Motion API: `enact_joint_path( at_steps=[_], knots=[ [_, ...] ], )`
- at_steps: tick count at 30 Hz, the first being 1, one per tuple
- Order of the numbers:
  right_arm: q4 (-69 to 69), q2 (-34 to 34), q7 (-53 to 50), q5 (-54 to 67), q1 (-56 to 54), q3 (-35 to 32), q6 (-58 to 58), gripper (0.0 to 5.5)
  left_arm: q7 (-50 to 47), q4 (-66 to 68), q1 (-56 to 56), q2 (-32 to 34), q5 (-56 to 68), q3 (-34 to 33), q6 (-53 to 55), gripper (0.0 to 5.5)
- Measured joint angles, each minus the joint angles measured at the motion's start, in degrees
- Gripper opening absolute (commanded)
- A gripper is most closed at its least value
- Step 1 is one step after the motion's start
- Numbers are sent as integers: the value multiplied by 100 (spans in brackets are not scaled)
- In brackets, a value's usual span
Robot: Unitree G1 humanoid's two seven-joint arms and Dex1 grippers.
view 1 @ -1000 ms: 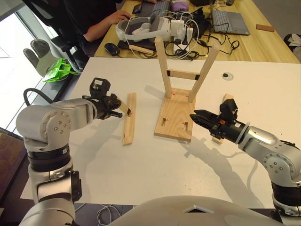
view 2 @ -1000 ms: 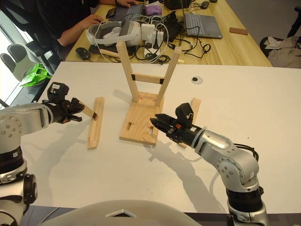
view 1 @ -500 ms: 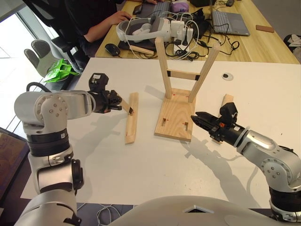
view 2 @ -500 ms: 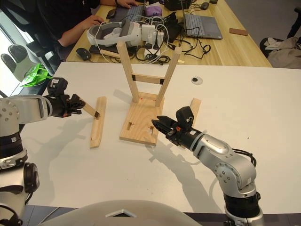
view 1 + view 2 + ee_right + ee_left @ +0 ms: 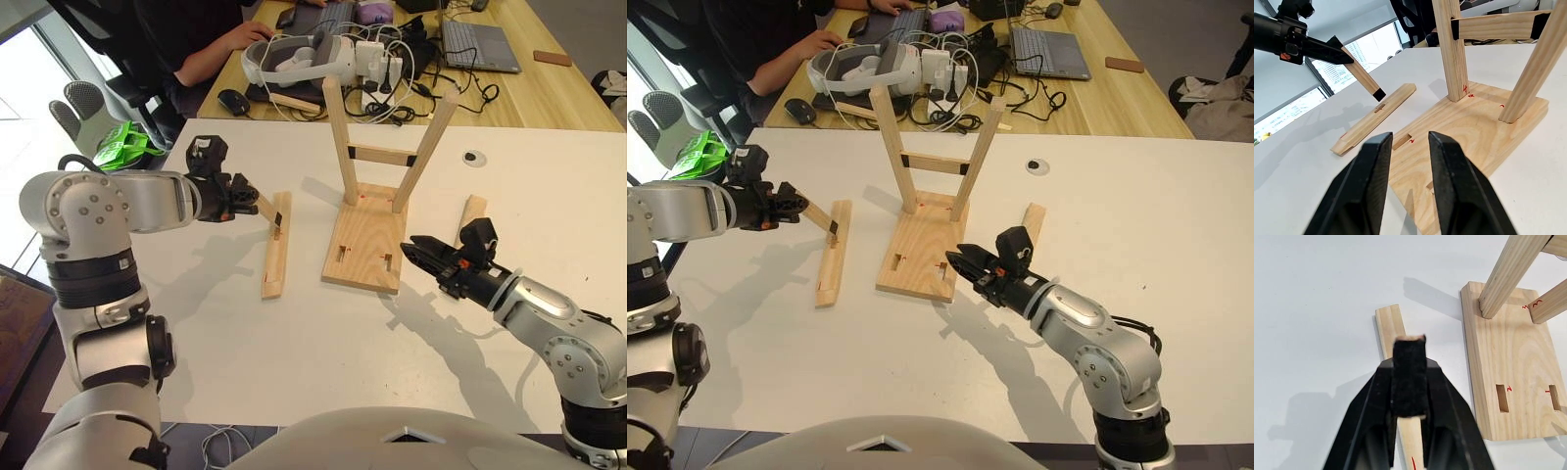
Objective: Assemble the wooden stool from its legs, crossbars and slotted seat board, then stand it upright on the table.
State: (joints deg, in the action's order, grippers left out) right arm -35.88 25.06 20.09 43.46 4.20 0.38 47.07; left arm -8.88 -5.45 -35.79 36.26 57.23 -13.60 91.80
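The seat board (image 5: pixel 364 238) lies flat mid-table with two legs (image 5: pixel 338 127) standing in its far end, joined by a fitted crossbar (image 5: pixel 377 155). Two slots (image 5: pixel 1502 398) gape at its near end. Just left of it a loose leg (image 5: pixel 276 245) lies flat. The left gripper (image 5: pixel 250 193) clamps a loose crossbar (image 5: pixel 266 211), tilted, its black tip just above that leg's notch. The right gripper (image 5: pixel 411 245) hovers by the board's near right corner, fingers narrowly parted, holding nothing. Another leg (image 5: pixel 472 209) lies right of the board. A wide stretch of white table (image 5: pixel 294 343) runs from the board to the near edge; a cluttered desk (image 5: pixel 558 98) meets the far edge.
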Motion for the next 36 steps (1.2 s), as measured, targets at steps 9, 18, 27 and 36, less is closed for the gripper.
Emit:
enact_joint_path(
  at_steps=[9, 18, 27, 36],
  knots=[
    [-1, 2, -13, -1, 2, -6, -8, 136, -617, -18, 297, 216, 794, -76, 3, 41],
    [-1, 3, -46, -1, 3, -8, -12, 136, -1138, -71, 509, 189, 1262, -114, 4, 41],
    [0, 8, -42, -2, 0, 7, -12, 136, -1456, -122, 557, -75, 1268, -299, -10, 41],
    [29, 28, 60, -9, -77, 55, -12, 136, -1604, -183, 558, -374, 1199, -360, -29, 41]
  ],
)
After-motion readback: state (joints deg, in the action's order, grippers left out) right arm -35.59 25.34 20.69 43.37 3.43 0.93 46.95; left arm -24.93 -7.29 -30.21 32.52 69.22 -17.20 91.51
